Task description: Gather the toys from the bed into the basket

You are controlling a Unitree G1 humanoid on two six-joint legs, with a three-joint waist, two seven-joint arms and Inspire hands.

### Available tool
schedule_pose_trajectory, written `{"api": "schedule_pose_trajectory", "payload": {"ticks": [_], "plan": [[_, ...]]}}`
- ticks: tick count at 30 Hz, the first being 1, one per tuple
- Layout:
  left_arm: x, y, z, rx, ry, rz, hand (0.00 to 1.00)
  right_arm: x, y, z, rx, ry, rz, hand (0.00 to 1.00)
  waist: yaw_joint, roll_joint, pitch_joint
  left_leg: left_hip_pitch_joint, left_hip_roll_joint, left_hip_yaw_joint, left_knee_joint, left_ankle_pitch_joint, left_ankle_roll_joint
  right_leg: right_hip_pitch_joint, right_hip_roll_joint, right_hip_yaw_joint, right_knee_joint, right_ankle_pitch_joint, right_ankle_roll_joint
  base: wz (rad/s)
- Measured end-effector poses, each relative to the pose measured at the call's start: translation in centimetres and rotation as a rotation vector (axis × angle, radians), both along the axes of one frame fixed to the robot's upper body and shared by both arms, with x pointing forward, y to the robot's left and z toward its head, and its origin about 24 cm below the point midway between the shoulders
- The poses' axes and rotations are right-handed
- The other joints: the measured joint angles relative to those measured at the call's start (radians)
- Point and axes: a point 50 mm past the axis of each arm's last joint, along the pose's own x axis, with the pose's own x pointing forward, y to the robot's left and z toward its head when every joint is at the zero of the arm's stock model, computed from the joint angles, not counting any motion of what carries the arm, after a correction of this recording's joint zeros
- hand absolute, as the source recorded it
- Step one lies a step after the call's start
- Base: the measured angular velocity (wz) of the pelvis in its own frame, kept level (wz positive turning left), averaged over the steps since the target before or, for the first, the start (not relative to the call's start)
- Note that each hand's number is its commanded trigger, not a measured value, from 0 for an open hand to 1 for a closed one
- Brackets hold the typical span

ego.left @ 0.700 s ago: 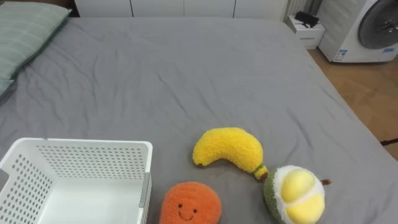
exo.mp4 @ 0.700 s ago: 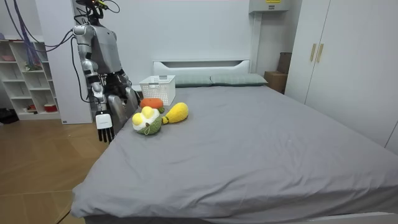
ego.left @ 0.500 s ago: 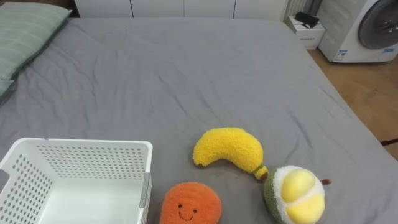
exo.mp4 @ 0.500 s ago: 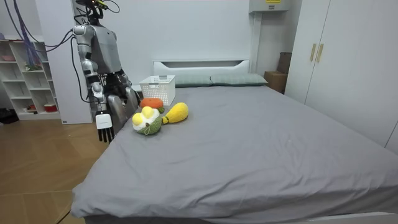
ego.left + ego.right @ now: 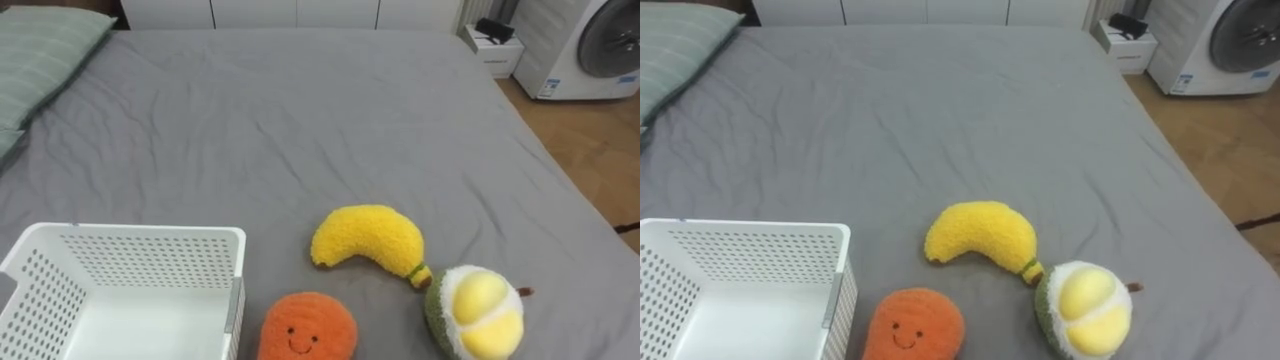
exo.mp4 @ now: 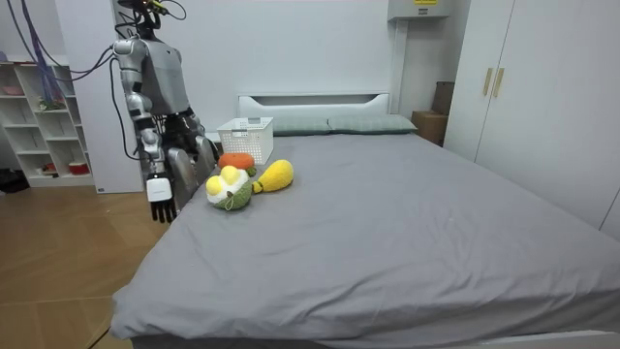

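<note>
Diagonally, the plush banana (image 5: 365, 240) lies, stem toward the durian toy (image 5: 474, 312).

One yellow plush banana (image 5: 365, 240), one round orange plush fruit with a smiling face (image 5: 307, 328) and one green-and-yellow plush durian (image 5: 473, 312): three in all. One white perforated plastic basket (image 5: 140, 233). One grey-sheeted bed (image 5: 300, 110). Two pale green pillows (image 6: 373, 123). One white washing machine (image 5: 590, 45).

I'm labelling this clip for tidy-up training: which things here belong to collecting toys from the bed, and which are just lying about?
For the job: plush banana, plush orange, green-and-yellow plush fruit, white basket, bed.
Just lying about: pillow, washing machine, shelves, wardrobe.
</note>
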Motion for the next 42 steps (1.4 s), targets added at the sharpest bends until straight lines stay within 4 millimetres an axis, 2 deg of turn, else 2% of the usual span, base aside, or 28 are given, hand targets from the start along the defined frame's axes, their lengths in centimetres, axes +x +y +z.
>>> {"api": "schedule_pose_trajectory", "payload": {"ticks": [2,7,10,14,16,19,20,22,26,27,28,30,32,37,42], "plan": [[-0.1,0.3,0.1,0.007,-0.002,0.022,0.0,-0.4,-0.2,0.0,-0.015,-0.006,-0.065,0.0,-0.003,-0.001,0.0003,0.004,0.0,0.003,-0.002,0.0,0.0,0.001,0.0,0.002,0.0,0.0,0.0,-0.05],[-0.4,0.8,0.2,0.021,-0.006,0.078,0.0,-1.6,-1.1,0.2,-0.054,-0.031,-0.354,0.0,-0.017,-0.01,0.0,0.008,0.001,0.006,-0.002,0.0,0.0,0.006,0.0,0.005,0.001,0.0,0.0,0.0],[-0.7,1.7,0.5,0.046,-0.023,0.132,0.0,-2.3,-2.4,0.6,-0.087,-0.065,-0.553,0.0,-0.031,-0.026,0.0006,0.003,0.002,0.01,-0.003,-0.001,-0.001,0.004,0.001,0.007,0.001,0.0,0.0,-0.02],[-0.7,2.4,0.8,0.066,-0.038,0.159,0.0,-1.8,-4.0,1.1,-0.134,-0.132,-0.682,0.0,-0.03,-0.047,0.0001,-0.003,0.004,0.025,0.0,-0.001,-0.001,-0.015,0.003,0.02,0.011,0.002,-0.003,-0.11],[-1.2,2.4,0.8,0.067,-0.036,0.159,0.0,-0.3,-5.6,1.7,-0.175,-0.204,-0.718,0.0,-0.03,-0.05,0.0019,-0.003,0.004,0.036,-0.001,0.0,-0.001,-0.02,0.005,0.032,0.013,0.005,-0.003,-0.19],[-1.1,3.2,1.1,0.08,-0.04,0.153,0.0,3.6,-8.8,3.6,-0.262,-0.392,-0.739,0.0,-0.031,-0.057,0.003,-0.005,0.006,0.047,0.001,-0.001,-0.001,-0.029,0.007,0.04,0.013,0.01,-0.004,-0.11],[-1.1,3.3,1.1,0.082,-0.042,0.152,0.0,4.3,-9.2,4.0,-0.274,-0.425,-0.733,0.0,-0.03,-0.059,0.0036,-0.005,0.007,0.05,0.001,0.0,-0.001,-0.031,0.009,0.045,0.013,0.011,-0.004,-0.08],[-1.3,3.3,1.1,0.083,-0.046,0.142,0.0,7.3,-10.2,5.7,-0.31,-0.575,-0.695,0.0,-0.029,-0.06,0.0058,-0.006,0.008,0.052,0.0,0.0,-0.002,-0.033,0.011,0.05,0.012,0.012,-0.005,-0.05],[-1.1,3.3,1.1,0.08,-0.052,0.14,0.0,12.2,-10.7,8.9,-0.344,-0.809,-0.606,0.0,-0.033,-0.06,0.0078,-0.012,0.01,0.051,0.002,0.0,-0.003,-0.037,0.016,0.047,0.011,0.012,-0.006,0.01],[-1.0,3.2,1.1,0.078,-0.055,0.13,0.0,13.5,-10.5,10.1,-0.347,-0.881,-0.575,0.0,-0.03,-0.06,0.0063,-0.018,0.01,0.054,0.002,0.0,-0.003,-0.043,0.016,0.046,0.012,0.012,-0.006,0.0],[-0.7,3.0,1.0,0.073,-0.056,0.111,0.0,15.1,-10.2,11.7,-0.355,-0.967,-0.505,0.0,-0.029,-0.052,0.0009,-0.027,0.011,0.055,0.003,0.001,-0.004,-0.054,0.016,0.049,0.013,0.014,-0.008,0.0],[-0.5,2.9,0.9,0.069,-0.059,0.102,0.0,16.8,-9.5,14.0,-0.376,-1.083,-0.384,0.0,-0.025,-0.047,0.0012,-0.04,0.011,0.055,0.004,0.003,-0.005,-0.066,0.017,0.05,0.013,0.016,-0.008,-0.03],[-0.5,2.8,0.9,0.07,-0.061,0.102,0.0,18.0,-8.7,15.4,-0.37,-1.163,-0.321,0.0,-0.024,-0.046,0.0016,-0.04,0.012,0.053,0.002,0.003,-0.006,-0.065,0.017,0.041,0.01,0.015,-0.009,0.05],[-0.2,2.4,0.8,0.062,-0.07,0.077,0.0,19.7,-6.3,16.8,-0.27,-1.253,-0.203,0.0,-0.021,-0.044,0.0021,-0.048,0.013,0.049,0.0,0.003,-0.007,-0.064,0.011,0.029,0.009,0.015,-0.009,0.07],[-0.2,2.2,0.8,0.057,-0.069,0.054,0.0,20.3,-4.6,16.8,-0.259,-1.242,-0.064,0.0,-0.004,-0.044,0.0012,-0.042,0.013,0.048,0.001,0.003,-0.007,-0.063,0.01,0.03,0.013,0.015,-0.009,-0.01]]}}
